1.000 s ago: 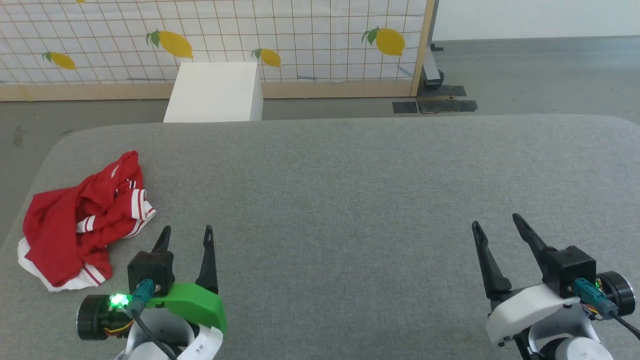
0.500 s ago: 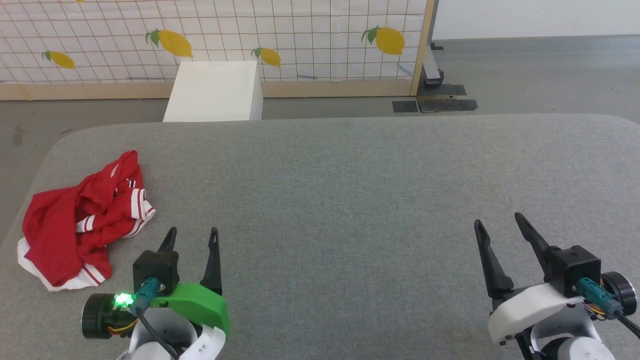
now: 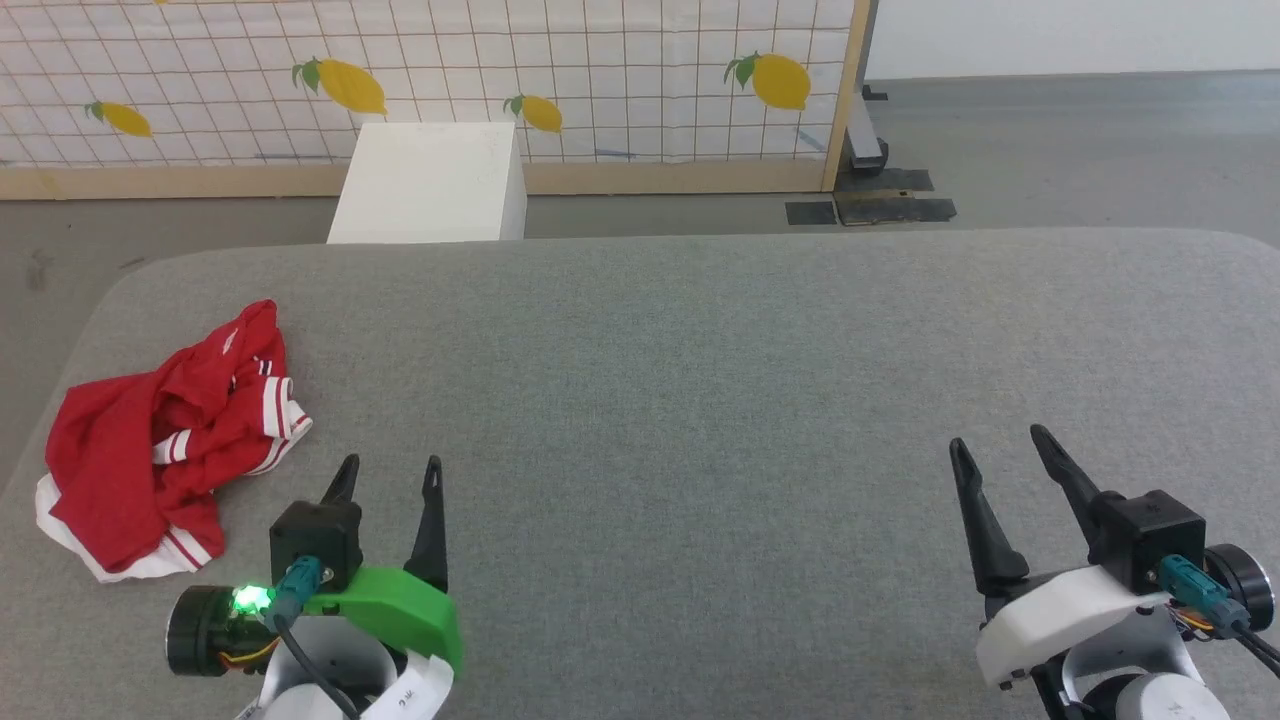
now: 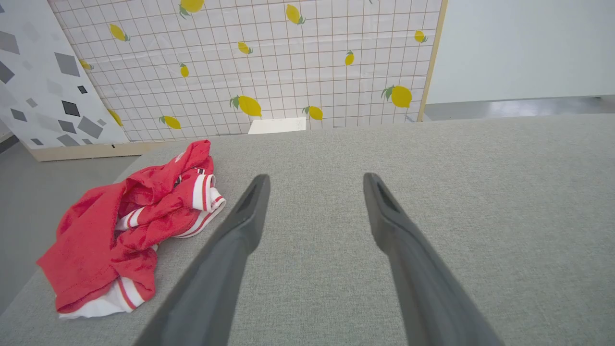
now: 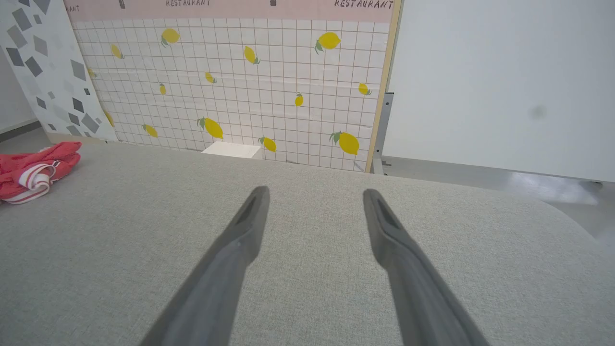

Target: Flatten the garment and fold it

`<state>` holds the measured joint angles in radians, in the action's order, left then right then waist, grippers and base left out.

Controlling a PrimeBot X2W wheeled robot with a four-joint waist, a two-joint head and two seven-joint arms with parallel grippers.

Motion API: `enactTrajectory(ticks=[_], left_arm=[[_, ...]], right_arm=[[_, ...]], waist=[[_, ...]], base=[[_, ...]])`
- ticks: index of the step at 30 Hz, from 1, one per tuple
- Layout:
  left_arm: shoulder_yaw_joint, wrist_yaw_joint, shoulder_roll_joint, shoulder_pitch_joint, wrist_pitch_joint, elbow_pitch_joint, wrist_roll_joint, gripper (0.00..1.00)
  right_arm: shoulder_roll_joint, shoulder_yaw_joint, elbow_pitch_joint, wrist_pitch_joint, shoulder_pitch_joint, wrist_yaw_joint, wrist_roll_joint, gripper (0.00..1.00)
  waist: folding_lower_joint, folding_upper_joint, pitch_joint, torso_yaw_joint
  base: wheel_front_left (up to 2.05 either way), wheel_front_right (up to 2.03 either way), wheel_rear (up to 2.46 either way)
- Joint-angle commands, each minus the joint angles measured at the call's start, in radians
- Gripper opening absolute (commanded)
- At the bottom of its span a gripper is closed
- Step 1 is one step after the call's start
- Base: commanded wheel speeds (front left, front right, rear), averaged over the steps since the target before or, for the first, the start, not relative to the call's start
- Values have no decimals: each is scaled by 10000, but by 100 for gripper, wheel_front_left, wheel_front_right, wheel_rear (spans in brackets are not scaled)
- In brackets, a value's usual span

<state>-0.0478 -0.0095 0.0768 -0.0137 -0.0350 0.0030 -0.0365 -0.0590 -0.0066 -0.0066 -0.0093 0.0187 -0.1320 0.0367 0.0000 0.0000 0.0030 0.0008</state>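
Red jersey (image 3: pixel 160 440), crumpled, on grey padded table (image 3: pixel 700 400), left edge; left gripper (image 3: pixel 390 475) just beside, right gripper (image 3: pixel 1000 450) well apart, both spread, empty.

Light falls bright, even and soft over my tabletop (image 3: pixel 700 350) — shadows there are faint and diffuse. My wrist views bow straight lines toward their edges, my left gripper (image 4: pixel 314 177) looms close and slightly soft, and a pale glare sits on the floor (image 5: pixel 543 186) — far right.
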Motion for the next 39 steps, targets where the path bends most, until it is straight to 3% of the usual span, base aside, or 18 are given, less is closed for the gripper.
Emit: enactTrajectory(ticks=[1,24,39], left_arm=[[-35,-75,126,108,-12,8,-103,100],[-344,-38,348,144,-232,83,-332,100],[-438,173,673,16,-245,172,-295,100]], right_arm=[[3,-15,-47,-78,-218,7,98,100],[77,-258,-60,103,-233,10,720,100],[83,114,-264,216,97,11,961,100]], waist=[[0,0,-3,2],[0,0,-66,120],[0,0,-84,1235]], base=[[0,0,0],[0,0,0],[0,0,0]])
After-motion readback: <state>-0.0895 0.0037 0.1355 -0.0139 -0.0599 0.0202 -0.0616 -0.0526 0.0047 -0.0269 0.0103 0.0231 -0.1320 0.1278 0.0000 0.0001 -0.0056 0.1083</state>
